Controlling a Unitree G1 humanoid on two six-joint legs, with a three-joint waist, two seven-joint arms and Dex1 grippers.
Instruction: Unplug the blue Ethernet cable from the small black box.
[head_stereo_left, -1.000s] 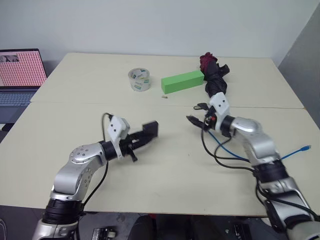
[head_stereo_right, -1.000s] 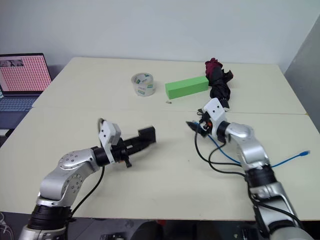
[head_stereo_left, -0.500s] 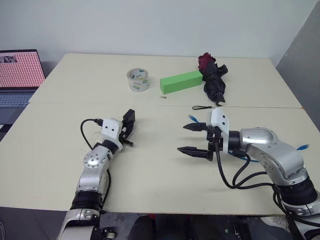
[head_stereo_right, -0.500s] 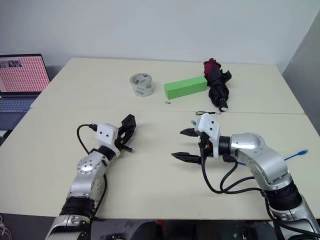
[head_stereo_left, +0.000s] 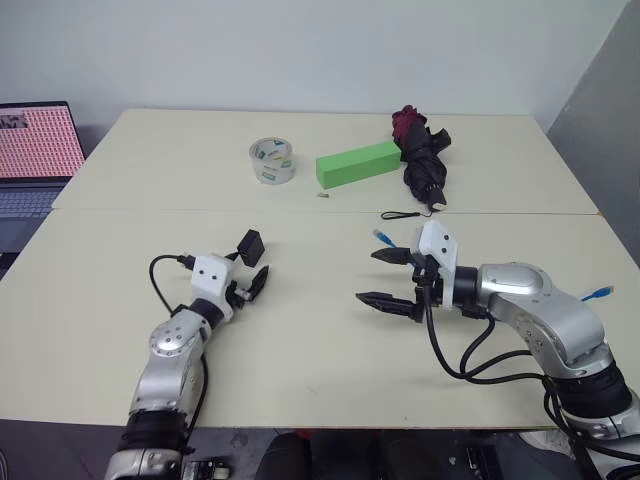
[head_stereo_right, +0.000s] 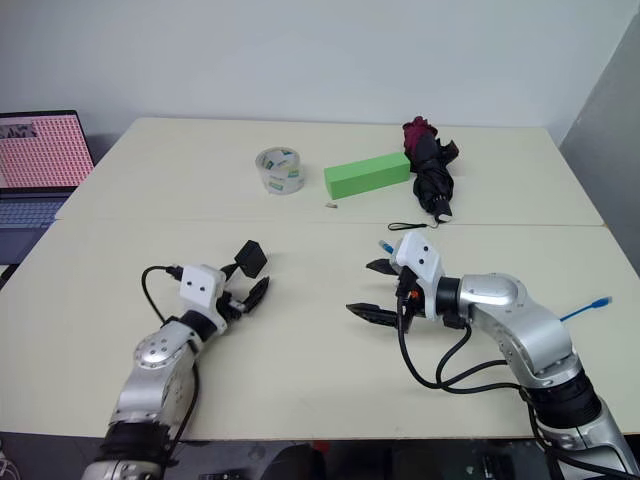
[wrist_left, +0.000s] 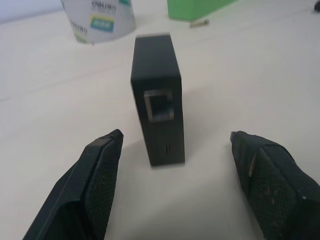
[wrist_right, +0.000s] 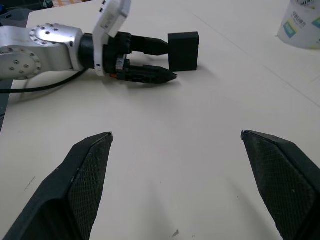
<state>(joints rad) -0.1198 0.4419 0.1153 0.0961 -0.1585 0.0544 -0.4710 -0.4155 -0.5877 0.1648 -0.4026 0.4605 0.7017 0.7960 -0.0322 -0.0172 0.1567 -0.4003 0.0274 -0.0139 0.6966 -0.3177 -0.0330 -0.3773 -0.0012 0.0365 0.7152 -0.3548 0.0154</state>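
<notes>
The small black box (head_stereo_left: 250, 243) stands on edge on the table, just past the tips of my left gripper (head_stereo_left: 252, 280). That gripper is open, its fingers (wrist_left: 102, 165) spread to either side of the box and apart from it. The box's port (wrist_left: 159, 106) faces the left wrist camera with nothing in it. The blue Ethernet cable lies loose on the right, one plug tip (head_stereo_left: 381, 236) beside my right gripper and the other end (head_stereo_left: 598, 293) near the table's right edge. My right gripper (head_stereo_left: 368, 277) hangs open and holds nothing, right of the box.
A tape roll (head_stereo_left: 272, 160), a green block (head_stereo_left: 358, 164) and a folded umbrella (head_stereo_left: 420, 165) lie across the far half of the table. A laptop (head_stereo_left: 35, 150) stands at the far left. Black arm cables (head_stereo_left: 470, 360) loop under my right arm.
My left gripper has opened and let go of the black box, which now stands on the table. The left hand sank and moved left. The right gripper drew back from the cable's plug.
</notes>
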